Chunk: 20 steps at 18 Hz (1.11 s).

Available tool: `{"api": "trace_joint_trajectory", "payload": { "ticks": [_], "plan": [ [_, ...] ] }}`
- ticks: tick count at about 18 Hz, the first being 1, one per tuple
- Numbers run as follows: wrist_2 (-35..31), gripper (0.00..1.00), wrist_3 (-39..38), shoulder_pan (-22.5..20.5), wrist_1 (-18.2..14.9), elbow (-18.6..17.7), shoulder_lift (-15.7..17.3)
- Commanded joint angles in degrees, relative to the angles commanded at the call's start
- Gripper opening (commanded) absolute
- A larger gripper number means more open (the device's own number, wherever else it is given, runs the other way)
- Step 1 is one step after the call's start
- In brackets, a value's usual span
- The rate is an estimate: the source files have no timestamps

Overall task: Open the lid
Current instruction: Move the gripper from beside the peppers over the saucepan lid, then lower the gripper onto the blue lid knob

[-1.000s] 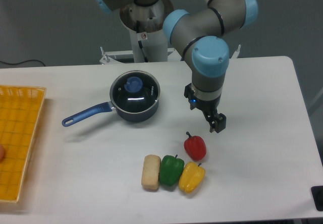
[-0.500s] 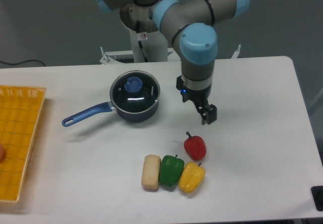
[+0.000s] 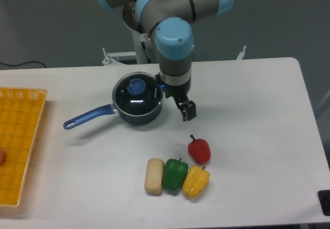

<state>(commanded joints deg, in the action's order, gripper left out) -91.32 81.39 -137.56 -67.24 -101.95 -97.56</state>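
Camera view from the front puts the lid [image 3: 137, 94] on the dark blue saucepan [image 3: 135, 114], toward the far-left middle of the table [image 3: 258, 136], its blue knob [image 3: 136, 86] centred on the glass and untouched. Your gripper [image 3: 188, 111] hangs just to the right of the pan, high above the table and above the pan's height, and it holds nothing. The fingers overlap from this angle, so you cannot tell whether they are spread or pressed together — check that before you commit.

A sideways approach at this height is clear of the pan. Move left as you are and the fingers would likely pass over the pan wall and the lid's metal rim toward the knob. You need to come over the knob, then descend.

The knob is small and rounded — a pinch that lands off-centre could slip off, or tilt the lid so its rim catches on the pan and drags it up.

Watch the long handle [image 3: 87, 117] pointing near-left; if the pan rotates, it sweeps toward the yellow basket [image 3: 20, 136]. The red pepper [image 3: 199, 149], green pepper [image 3: 175, 174], yellow pepper [image 3: 196, 181] and the beige block [image 3: 154, 176] lie nearer you, well apart from the pan, and should stay out of trouble.
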Motion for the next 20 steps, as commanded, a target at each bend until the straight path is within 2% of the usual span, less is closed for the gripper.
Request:
{"api": "trace_joint_trajectory", "payload": {
  "ticks": [3, 6, 12, 20],
  "plan": [
    [-0.09, 1.0, -0.09, 2.29, -0.09, -1.05, 0.79],
    [-0.09, 1.0, 0.96, 2.56, -0.09, -4.03, 3.16],
    [-0.18, 1.0, 9.58, 2.2, -0.18, -8.52, 6.94],
    [-0.18, 1.0, 13.88, 2.47, -0.09, -11.34, 8.53]
  ]
}}
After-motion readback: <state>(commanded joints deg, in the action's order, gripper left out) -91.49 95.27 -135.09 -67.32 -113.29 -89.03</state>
